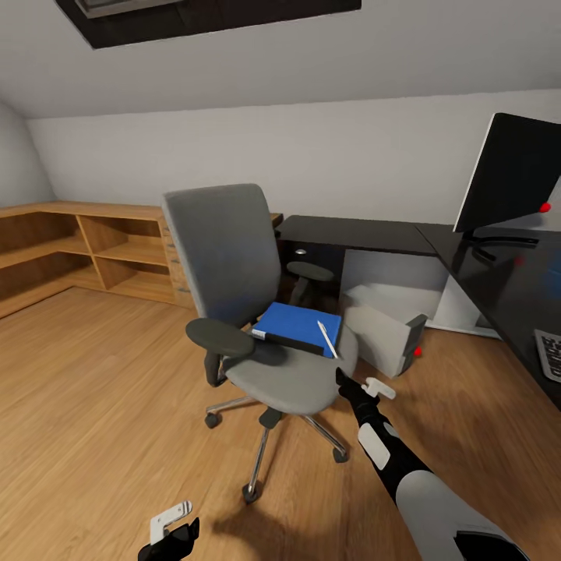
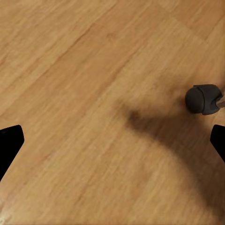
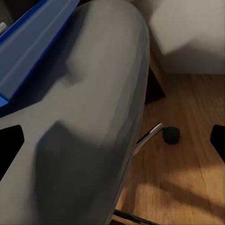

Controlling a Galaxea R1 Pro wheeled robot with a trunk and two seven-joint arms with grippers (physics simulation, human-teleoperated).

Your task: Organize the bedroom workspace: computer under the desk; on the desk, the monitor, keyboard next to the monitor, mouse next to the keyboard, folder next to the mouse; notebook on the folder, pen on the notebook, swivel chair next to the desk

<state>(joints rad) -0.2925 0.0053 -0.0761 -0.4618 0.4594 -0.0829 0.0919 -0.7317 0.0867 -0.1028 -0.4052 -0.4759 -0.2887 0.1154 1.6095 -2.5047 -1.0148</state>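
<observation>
The head view looks forward and down from standing height, taking in the swivel chair (image 1: 257, 312) mid-room, the desk (image 1: 499, 273) at right and the wood floor (image 1: 93, 389). The left wrist view faces straight down, close over the floor (image 2: 84, 93), catching one chair caster (image 2: 204, 99). The right wrist view sits very near the chair seat (image 3: 89, 131), sharing the seat and the blue folder (image 3: 33, 42) with the head view.

swivel chair (image 1: 249, 312) mid-floor, left of worktop (image 1: 499, 273) | folder (image 1: 298, 323) on its seat, pen (image 1: 327, 339) on top | computer (image 1: 386, 339) under worktop | monitor (image 1: 514, 175) and keyboard (image 1: 549, 352) up on it
</observation>
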